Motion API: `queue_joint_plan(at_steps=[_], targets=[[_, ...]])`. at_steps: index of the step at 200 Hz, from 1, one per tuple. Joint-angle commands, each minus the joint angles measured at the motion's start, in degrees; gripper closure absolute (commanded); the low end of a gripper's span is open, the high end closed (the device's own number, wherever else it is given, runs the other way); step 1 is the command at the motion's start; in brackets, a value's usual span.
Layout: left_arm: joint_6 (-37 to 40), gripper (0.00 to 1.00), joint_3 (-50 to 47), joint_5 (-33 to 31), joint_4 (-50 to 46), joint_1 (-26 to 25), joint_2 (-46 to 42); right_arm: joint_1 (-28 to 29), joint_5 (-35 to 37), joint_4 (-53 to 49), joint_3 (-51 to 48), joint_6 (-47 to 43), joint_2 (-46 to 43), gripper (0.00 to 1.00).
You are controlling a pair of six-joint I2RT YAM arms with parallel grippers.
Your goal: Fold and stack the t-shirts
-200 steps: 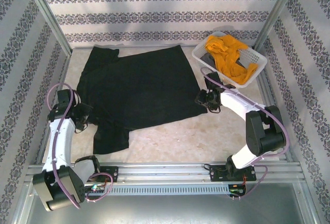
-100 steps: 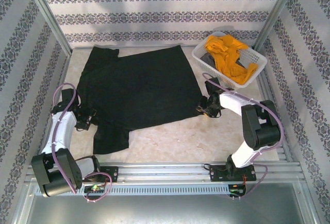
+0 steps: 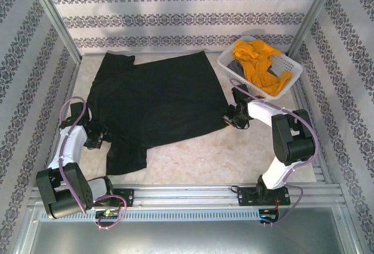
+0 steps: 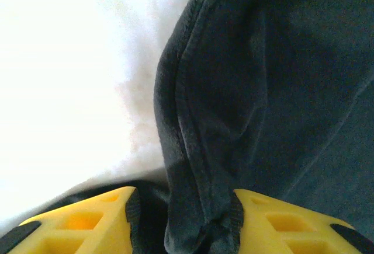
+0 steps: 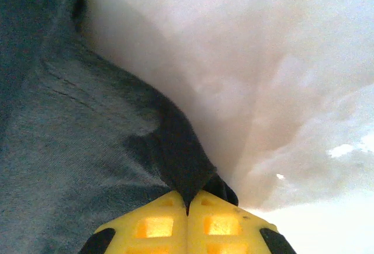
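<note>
The black t-shirt [image 3: 158,99] lies spread flat across the table, one sleeve toward the near left. My left gripper [image 3: 98,138] sits low at its left edge. In the left wrist view a hemmed fold of the black t-shirt [image 4: 263,90] lies between the yellow fingers of the left gripper [image 4: 184,207], whose jaws stand apart. My right gripper [image 3: 229,118] is at the shirt's near right corner. There the right gripper [image 5: 187,198] is shut, pinching a dark corner of the black t-shirt [image 5: 64,137]. The mustard-yellow t-shirt [image 3: 257,61] is heaped in the basket.
The white lattice basket [image 3: 290,64] stands at the back right, close behind the right arm. Patterned walls and metal posts enclose the table on three sides. Pale tabletop [image 3: 198,155] shows between the shirt's near edge and the front rail.
The right jaws have closed on the shirt's corner. The left jaws have narrowed round the hem, and the left arm has lowered toward the table.
</note>
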Motion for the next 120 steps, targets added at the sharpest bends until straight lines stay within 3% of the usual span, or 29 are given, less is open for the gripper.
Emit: queue_joint_plan(at_steps=[1,42,71,120], targets=[[1.5,0.57,0.0,-1.4,0.7,1.6,-0.1,-3.0,4.6,-5.3,1.6,-1.8,-2.2,1.00],[3.6,0.57,-1.7,-0.2,3.7,3.8,0.0,-8.0,5.0,-8.3,4.1,-7.6,-2.5,1.00],[3.7,0.57,-3.4,4.3,8.0,4.0,1.5,-8.8,2.1,-9.0,6.1,-10.3,-0.2,1.00],[-3.2,0.52,-8.8,10.6,10.2,1.0,0.6,-8.5,1.1,-9.0,7.0,-10.1,1.0,1.00]])
